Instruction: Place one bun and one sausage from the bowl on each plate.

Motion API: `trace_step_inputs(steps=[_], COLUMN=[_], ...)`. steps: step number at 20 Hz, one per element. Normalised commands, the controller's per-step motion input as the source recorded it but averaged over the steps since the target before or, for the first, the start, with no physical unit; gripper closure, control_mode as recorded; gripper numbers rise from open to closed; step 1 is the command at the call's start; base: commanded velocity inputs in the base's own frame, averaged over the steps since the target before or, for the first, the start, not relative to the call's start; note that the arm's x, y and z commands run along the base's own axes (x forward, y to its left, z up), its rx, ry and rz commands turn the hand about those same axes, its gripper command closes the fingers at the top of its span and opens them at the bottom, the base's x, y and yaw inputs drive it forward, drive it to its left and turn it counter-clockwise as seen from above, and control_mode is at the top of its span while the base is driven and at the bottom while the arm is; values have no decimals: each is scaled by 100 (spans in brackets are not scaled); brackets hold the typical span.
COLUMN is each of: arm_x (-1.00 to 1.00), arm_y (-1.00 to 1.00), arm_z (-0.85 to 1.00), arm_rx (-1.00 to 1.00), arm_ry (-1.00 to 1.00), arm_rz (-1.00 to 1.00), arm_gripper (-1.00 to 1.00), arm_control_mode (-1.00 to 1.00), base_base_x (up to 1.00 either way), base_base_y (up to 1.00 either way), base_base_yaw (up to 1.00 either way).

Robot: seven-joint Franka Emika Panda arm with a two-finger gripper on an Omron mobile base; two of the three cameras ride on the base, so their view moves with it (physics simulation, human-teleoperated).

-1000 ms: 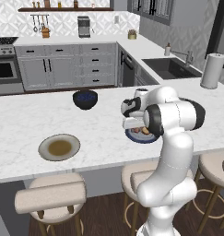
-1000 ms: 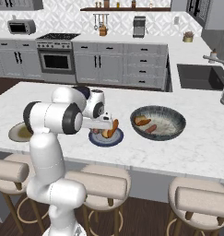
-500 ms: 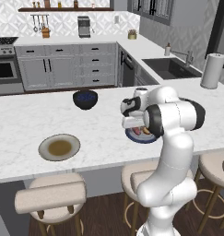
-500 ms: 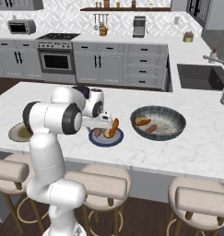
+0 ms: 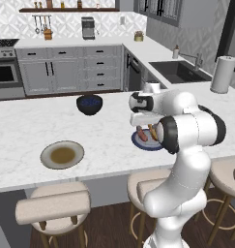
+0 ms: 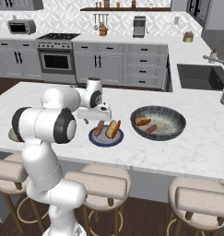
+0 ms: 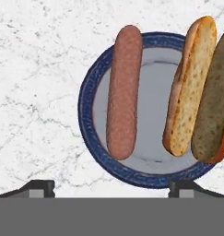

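Observation:
The small blue plate [image 7: 85, 115] holds one reddish-brown sausage [image 7: 124, 92] and one tan bun [image 7: 191, 87], side by side. My gripper [image 7: 111, 188] hangs just above this plate, open, its fingertips [image 7: 37, 188] wide apart with nothing between them. From the right base view the gripper [image 6: 98, 110] is over the blue plate [image 6: 105, 144], with the sausage [image 6: 100, 128] left of the bun [image 6: 113, 128]. The grey bowl [image 6: 174, 131] to the right holds another bun [image 6: 142, 120] and sausage [image 6: 150, 128]. The beige plate [image 5: 62, 155] lies bare at the left.
A glossy dark-blue bowl [image 5: 89, 104] stands further back on the island. Stools [image 5: 51, 206] line the near edge of the counter. A paper towel roll [image 5: 223, 73] stands at the far right near the sink [image 5: 179, 71].
The jaws have spread wide and let go of the sausage, which now lies on the blue plate beside the bun. The arm has lifted and drawn back.

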Motion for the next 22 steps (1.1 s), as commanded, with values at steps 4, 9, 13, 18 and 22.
trace_step_inputs(steps=[4, 9, 13, 18, 22], arm_x=[0, 13, 34, 32, 10], arm_y=[-57, -65, -65, -68, -85], arm_z=[50, 47, 38, 16, 0], arm_rx=[8, 11, 13, 15, 14], arm_ry=[0, 0, 0, 1, 0], arm_rz=[-23, -21, -22, -21, -15], arm_gripper=[-100, -100, -100, -100, -100], arm_control_mode=[-100, -100, -100, -100, -100], base_base_x=[0, 0, 0, 0, 0], base_base_y=[0, 0, 0, 0, 0], base_base_yaw=[0, 0, 0, 0, 0])
